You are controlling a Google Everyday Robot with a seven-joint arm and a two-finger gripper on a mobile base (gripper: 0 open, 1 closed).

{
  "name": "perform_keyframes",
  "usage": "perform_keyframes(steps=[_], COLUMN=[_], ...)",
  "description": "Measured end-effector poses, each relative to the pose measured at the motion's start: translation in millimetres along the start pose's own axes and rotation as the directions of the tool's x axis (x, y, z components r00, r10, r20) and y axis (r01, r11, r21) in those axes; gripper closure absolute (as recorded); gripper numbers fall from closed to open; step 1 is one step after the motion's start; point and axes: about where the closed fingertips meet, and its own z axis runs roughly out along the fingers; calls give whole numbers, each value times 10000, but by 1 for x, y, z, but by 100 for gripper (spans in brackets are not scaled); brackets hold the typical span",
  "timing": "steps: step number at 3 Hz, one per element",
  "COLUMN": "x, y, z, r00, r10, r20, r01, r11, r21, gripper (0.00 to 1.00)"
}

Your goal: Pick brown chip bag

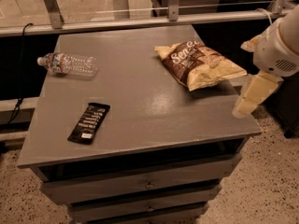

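Note:
The brown chip bag (198,64) lies flat on the grey cabinet top (140,101) at the far right, a puffy bag with a dark brown centre, white script and pale tan edges. My gripper (251,96) hangs from the white arm (280,45) at the right edge of the view. It is over the cabinet's right edge, just right of and nearer than the bag, and is not touching it.
A clear plastic water bottle (67,63) lies on its side at the far left of the top. A flat black wrapper bar (89,122) lies at the near left. Drawers (145,185) are below the top. A metal rail (140,23) runs behind.

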Motion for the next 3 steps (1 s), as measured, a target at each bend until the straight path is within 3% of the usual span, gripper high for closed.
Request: perform_keyframes(steps=[1, 2, 3], x=[-8, -22, -31], y=[-34, -62, -77], z=[44, 79, 108], r00=[9944, 9803, 9698], r10=[137, 164, 333], r20=[1047, 1970, 2415], r01=[-194, -342, -551], r11=[9984, 9956, 9949], r21=[534, 874, 843], gripper=[0, 0, 18])
